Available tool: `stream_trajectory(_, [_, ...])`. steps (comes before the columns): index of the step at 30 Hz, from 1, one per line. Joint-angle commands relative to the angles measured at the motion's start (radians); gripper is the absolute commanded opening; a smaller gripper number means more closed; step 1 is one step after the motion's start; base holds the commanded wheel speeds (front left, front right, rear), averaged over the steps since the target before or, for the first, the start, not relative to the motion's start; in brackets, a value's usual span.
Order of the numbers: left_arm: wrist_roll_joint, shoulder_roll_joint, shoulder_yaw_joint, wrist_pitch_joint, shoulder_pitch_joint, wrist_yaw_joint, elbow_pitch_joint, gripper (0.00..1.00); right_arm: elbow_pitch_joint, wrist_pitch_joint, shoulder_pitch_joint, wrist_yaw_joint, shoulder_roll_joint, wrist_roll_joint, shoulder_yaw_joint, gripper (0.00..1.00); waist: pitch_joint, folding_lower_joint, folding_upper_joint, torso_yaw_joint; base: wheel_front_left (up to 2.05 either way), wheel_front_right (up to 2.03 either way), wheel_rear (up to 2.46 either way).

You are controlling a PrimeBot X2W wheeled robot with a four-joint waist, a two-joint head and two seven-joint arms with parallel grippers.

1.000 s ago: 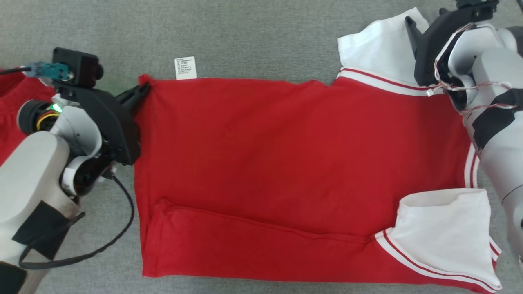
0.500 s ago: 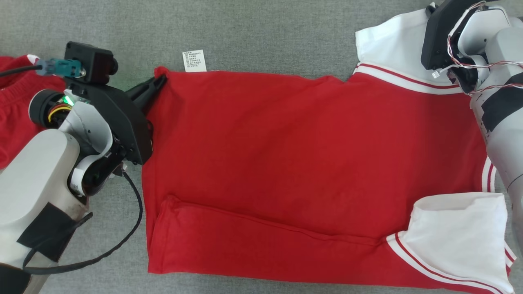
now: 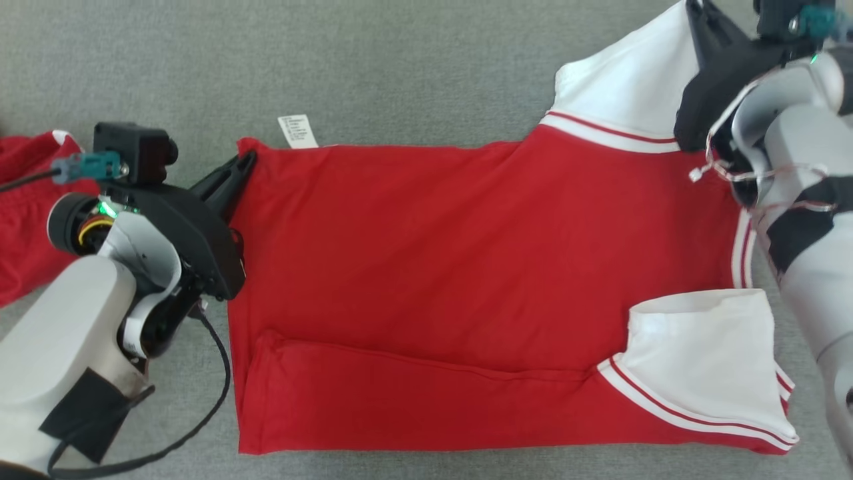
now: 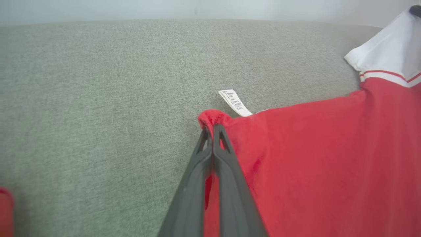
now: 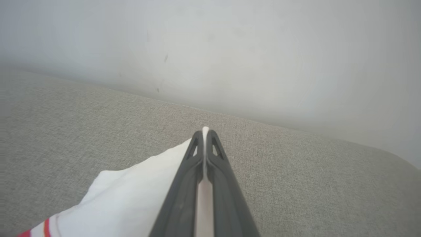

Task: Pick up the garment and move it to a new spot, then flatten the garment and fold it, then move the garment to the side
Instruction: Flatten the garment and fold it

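The garment (image 3: 466, 253), a red jersey with white sleeves, lies spread sideways on the grey surface, its near edge folded over along a long crease. My left gripper (image 3: 246, 160) is shut on the far left hem corner, beside the small white tag (image 3: 298, 131). In the left wrist view the fingertips (image 4: 212, 126) pinch that red corner, with the tag (image 4: 235, 102) just beyond. My right gripper (image 3: 696, 8) is shut on the far white sleeve (image 3: 626, 80). In the right wrist view a strip of white cloth sits between the closed fingers of the right gripper (image 5: 204, 131). The near sleeve (image 3: 700, 360) lies flat.
Another red cloth (image 3: 26, 207) lies at the left edge behind my left arm. A black cable (image 3: 216, 380) loops from the left wrist beside the hem. Bare grey surface (image 3: 400, 60) stretches beyond the jersey, ending at a pale wall (image 5: 230, 49).
My right gripper has closed on the far white sleeve and drawn it up a little. The left gripper keeps its hold on the hem corner. The head view has shifted slightly.
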Motion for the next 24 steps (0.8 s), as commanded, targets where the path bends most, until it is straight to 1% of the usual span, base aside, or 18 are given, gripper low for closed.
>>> stream_trajectory(1, [0.012,0.002,0.006,-0.024,0.031,0.008,-0.007,0.00,-0.038,-0.034,0.045,-0.003,-0.013,0.022,0.014,0.00,-0.031,0.0000,-0.0001,-0.020,0.00,0.00,0.00])
stream_trajectory(2, [0.012,0.002,0.006,-0.024,0.031,0.008,-0.007,0.00,-0.038,-0.034,0.045,-0.003,-0.013,0.022,0.014,0.00,-0.031,0.0000,-0.0001,-0.020,0.00,0.00,0.00])
stream_trajectory(5, [0.013,-0.004,0.008,-0.062,0.071,0.023,-0.019,0.00,-0.114,-0.083,0.121,-0.003,-0.030,0.055,0.038,0.00,-0.060,0.0000,-0.0001,-0.024,0.00,0.00,0.00])
stream_trajectory(8, [0.017,0.002,0.010,-0.101,0.120,0.037,-0.039,0.00,-0.208,-0.114,0.209,-0.003,-0.055,0.086,0.047,0.00,-0.088,0.0000,-0.0001,-0.024,0.00,0.00,0.00])
stream_trajectory(12, [0.024,0.009,0.017,-0.158,0.189,0.065,-0.076,0.00,-0.349,-0.141,0.352,-0.003,-0.092,0.118,0.022,0.00,-0.125,0.0000,-0.0001,-0.024,0.00,0.00,0.00])
stream_trajectory(15, [0.028,0.013,0.017,-0.200,0.245,0.085,-0.107,0.00,-0.466,-0.151,0.470,-0.003,-0.119,0.133,-0.031,0.00,-0.150,0.0000,-0.0001,-0.025,0.00,0.00,0.00])
stream_trajectory(18, [0.023,0.009,0.026,-0.241,0.298,0.111,-0.133,0.00,-0.581,-0.152,0.607,-0.003,-0.125,0.122,-0.092,0.00,-0.174,0.0000,-0.0001,-0.026,0.00,0.00,0.00])
stream_trajectory(20, [0.016,0.004,0.030,-0.265,0.332,0.125,-0.148,0.00,-0.661,-0.140,0.697,-0.003,-0.120,0.112,-0.135,0.00,-0.187,0.0000,-0.0001,-0.026,0.00,0.00,0.00])
stream_trajectory(24, [0.010,0.002,0.032,-0.296,0.387,0.146,-0.165,0.00,-0.820,-0.100,0.870,-0.003,-0.084,0.087,-0.230,0.00,-0.203,0.0000,-0.0001,-0.026,0.00,0.00,0.00])
